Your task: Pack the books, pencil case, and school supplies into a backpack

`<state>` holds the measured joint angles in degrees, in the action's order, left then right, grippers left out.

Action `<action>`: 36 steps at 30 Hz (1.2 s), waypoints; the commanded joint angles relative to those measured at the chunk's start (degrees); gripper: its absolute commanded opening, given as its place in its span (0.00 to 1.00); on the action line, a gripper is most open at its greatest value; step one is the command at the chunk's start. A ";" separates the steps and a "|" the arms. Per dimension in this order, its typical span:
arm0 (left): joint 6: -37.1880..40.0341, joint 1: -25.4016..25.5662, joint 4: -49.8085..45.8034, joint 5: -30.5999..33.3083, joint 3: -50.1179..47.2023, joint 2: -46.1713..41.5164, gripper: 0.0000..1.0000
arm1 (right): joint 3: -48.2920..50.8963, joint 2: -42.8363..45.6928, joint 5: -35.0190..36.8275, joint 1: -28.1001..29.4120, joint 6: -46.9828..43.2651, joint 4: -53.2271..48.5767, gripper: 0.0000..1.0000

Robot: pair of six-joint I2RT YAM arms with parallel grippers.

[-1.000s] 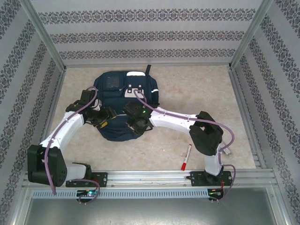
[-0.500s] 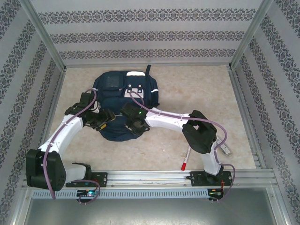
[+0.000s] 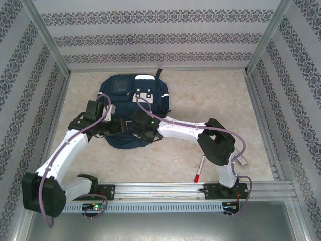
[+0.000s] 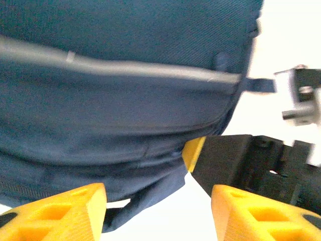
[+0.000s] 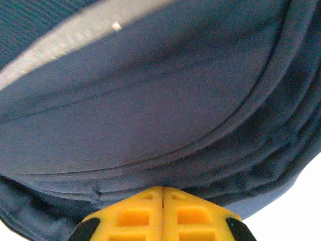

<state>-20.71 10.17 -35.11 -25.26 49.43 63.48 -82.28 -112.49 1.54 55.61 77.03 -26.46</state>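
The backpack [image 3: 125, 103] lies at the table's back left, soft and floppy, best pinched at its near seam, where the right gripper [image 5: 163, 191] sits fully closed and the left gripper [image 4: 158, 196] gapes apart.

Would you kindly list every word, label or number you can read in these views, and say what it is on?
None can be read.
The backpack has white patches, but any print on them is too small to tell.
The marker pen is likewise too small.
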 commanded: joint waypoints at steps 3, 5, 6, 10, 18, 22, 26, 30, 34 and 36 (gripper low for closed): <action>28.26 0.28 14.45 -9.15 0.81 -0.64 0.57 | 5.81 11.44 8.26 -2.55 -12.62 2.49 0.00; 40.56 0.24 14.26 -14.54 1.06 2.33 0.61 | 9.00 14.95 9.74 -3.33 -16.20 2.64 0.00; 49.79 0.36 11.43 -18.14 1.69 4.32 0.64 | 10.38 16.56 10.21 -3.99 -17.86 2.07 0.00; 71.09 0.88 7.00 -15.91 3.32 10.83 0.73 | 18.58 23.57 6.44 -8.82 -19.30 3.30 0.06; 81.99 1.07 4.39 -4.36 7.12 19.90 0.71 | 27.54 37.24 5.81 -17.86 -27.43 2.94 0.31; 83.38 2.22 8.82 -0.42 5.34 22.13 0.74 | 29.54 40.62 4.87 -20.73 -29.28 3.66 0.33; 84.33 2.31 8.13 -2.46 5.13 23.41 0.80 | 30.09 40.80 2.94 -21.90 -29.35 3.99 0.36; 87.91 2.55 3.99 -3.48 5.63 25.04 0.83 | 30.63 39.17 -0.55 -22.14 -29.21 5.46 0.38; 81.88 2.82 8.01 2.59 5.74 27.33 0.78 | 32.06 38.20 -2.30 -22.05 -27.74 7.95 0.38; 74.20 3.25 13.53 8.88 6.16 28.71 0.67 | 31.61 37.20 -3.40 -22.06 -28.27 8.36 0.38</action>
<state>60.93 12.34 -26.98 -23.77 55.05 90.39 -51.18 -74.08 0.64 33.85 49.10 -20.27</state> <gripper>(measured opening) 0.689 0.382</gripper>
